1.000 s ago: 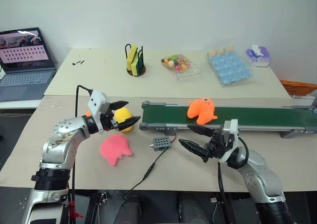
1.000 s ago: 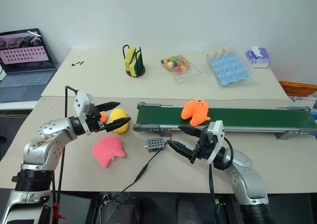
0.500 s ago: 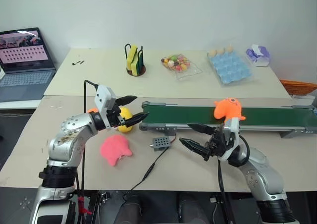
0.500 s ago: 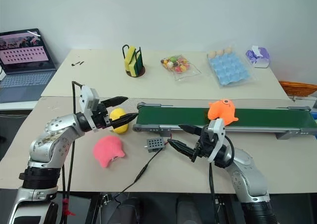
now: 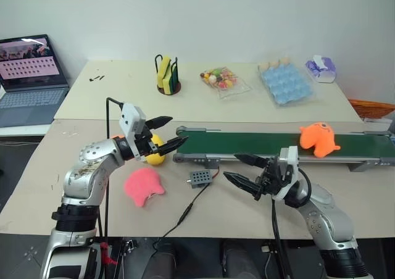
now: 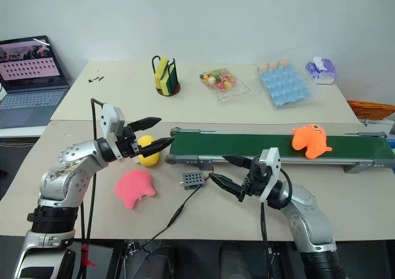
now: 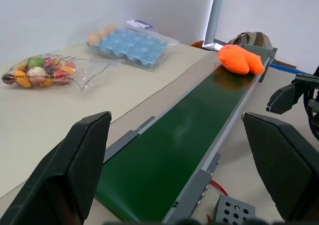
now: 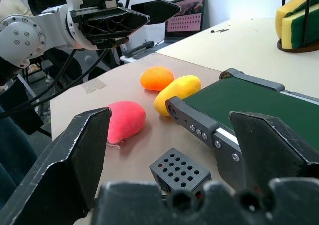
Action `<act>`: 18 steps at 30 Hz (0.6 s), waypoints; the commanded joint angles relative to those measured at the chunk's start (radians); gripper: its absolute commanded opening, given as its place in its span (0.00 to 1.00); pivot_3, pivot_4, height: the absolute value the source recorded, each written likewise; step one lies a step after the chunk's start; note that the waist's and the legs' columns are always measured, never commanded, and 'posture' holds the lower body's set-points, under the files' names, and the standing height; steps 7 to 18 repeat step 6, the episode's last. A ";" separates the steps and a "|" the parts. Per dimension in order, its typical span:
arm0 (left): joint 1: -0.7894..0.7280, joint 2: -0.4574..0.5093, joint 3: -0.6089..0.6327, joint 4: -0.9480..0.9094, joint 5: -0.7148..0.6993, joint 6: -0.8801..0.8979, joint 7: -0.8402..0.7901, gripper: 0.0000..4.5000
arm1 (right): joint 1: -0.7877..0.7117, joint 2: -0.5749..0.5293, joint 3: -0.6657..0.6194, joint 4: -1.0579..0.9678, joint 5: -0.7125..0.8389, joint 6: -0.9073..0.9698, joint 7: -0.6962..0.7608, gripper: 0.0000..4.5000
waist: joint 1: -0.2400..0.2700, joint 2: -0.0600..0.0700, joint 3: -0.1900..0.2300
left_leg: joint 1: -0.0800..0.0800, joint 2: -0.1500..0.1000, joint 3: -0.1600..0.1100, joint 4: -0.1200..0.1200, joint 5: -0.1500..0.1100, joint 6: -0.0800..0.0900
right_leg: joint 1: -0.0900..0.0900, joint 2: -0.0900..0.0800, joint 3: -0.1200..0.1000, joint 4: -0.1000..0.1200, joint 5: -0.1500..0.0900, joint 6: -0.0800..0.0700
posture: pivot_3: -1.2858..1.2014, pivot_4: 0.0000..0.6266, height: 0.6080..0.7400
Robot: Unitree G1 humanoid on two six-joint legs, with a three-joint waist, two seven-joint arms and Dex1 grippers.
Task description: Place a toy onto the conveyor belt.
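The toy (image 5: 319, 138), a bright orange plush monster, lies on the conveyor belt (image 5: 247, 144) near its right end, and it also shows far down the belt (image 7: 240, 59) in the left wrist view. My left gripper (image 5: 178, 129) hovers open and empty at the belt's left end, above a yellow plush (image 5: 154, 150). In front of the belt's middle, my right gripper (image 5: 230, 166) is open and empty too, pointing left over the table. Neither gripper is near the toy.
A pink plush (image 5: 144, 185), a smooth orange oval plush (image 8: 156, 77) and a grey perforated box (image 5: 200, 178) with a cable lie on the near table. Behind the belt are a sponge holder (image 5: 167, 75), candy bag (image 5: 223, 80), blue egg tray (image 5: 284, 83) and laptop (image 5: 31, 75).
The toy has ridden the belt from its middle to near its right end. My left gripper shifted slightly right toward the belt's left end. The right arm stayed still.
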 commanded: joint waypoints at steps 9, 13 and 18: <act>-0.027 -0.003 0.004 -0.001 0.014 -0.045 0.018 1.00 | 0.001 -0.005 -0.024 -0.023 0.016 -0.015 0.009 1.00 | 0.000 0.000 0.000 | 0.000 0.000 0.000 0.000 0.000 0.000 | 0.000 0.000 0.000 0.000 0.000 0.000 | 0.52 0.24 1.00; -0.027 -0.003 0.004 -0.001 0.014 -0.045 0.018 1.00 | 0.001 -0.005 -0.024 -0.023 0.016 -0.015 0.009 1.00 | 0.000 0.000 0.000 | 0.000 0.000 0.000 0.000 0.000 0.000 | 0.000 0.000 0.000 0.000 0.000 0.000 | 0.52 0.24 1.00; -0.027 -0.003 0.004 -0.001 0.014 -0.045 0.018 1.00 | 0.001 -0.005 -0.024 -0.023 0.016 -0.015 0.009 1.00 | 0.000 0.000 0.000 | 0.000 0.000 0.000 0.000 0.000 0.000 | 0.000 0.000 0.000 0.000 0.000 0.000 | 0.52 0.24 1.00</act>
